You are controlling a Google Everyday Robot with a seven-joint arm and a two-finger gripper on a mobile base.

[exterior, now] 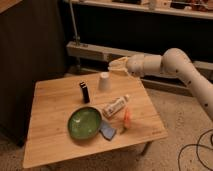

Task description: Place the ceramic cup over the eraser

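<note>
So this looks like the reach-in step, before any grasp. The end effector [119, 64] hangs at the tip of the pale arm [172, 64], up above the far edge of the worktop [50, 145]. I honestly can't tell how far open it is from this view. It doesn't seem to have hold of anything, though, because the ceramic cup [104, 81] is standing on the worktop by itself, just below the end effector and a little to its left in the camera view, near but apart from it. The cup looks narrower at the top, so it might already be mouth-down, but I wouldn't swear to it. The eraser [84, 92] stands upright further left of the end effector and lower, just beside the cup with a small gap between them. Nearer the camera than the end effector sit a green plate [85, 123], a white printed tube [116, 106], a small orange thing [127, 117] and a blue-grey pad [107, 131], none of them in the way. My guess for the next move is to drop down onto the cup, grip it by its sides and lift it straight up. Then it's a short shift over to the eraser and a lowering with the mouth down, without knocking that tall little block over.
</note>
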